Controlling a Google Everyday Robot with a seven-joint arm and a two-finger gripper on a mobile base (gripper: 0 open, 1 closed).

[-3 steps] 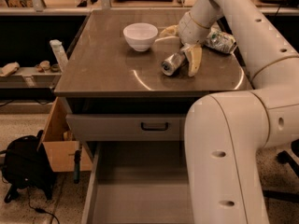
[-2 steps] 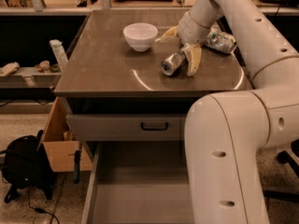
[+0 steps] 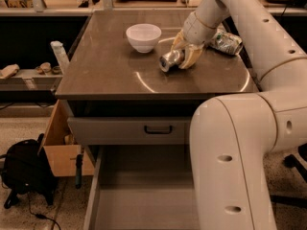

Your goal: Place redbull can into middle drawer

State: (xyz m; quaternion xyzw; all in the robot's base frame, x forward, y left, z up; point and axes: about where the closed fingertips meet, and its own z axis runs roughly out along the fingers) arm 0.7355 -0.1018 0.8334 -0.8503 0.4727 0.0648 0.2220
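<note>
Silvery redbull can (image 3: 169,61) lies on countertop (image 3: 110,68), clasped by pincer (image 3: 183,55)

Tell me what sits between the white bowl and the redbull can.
Bare countertop only, in the camera view. The tool is at the redbull can, on the side away from the white bowl.

The gripper (image 3: 186,52) is clasping the redbull can (image 3: 170,61) between the bowl (image 3: 143,36) and a crumpled bag, while the middle drawer (image 3: 139,200) is lying open below, with the arm (image 3: 230,162) covering its right side.
</note>
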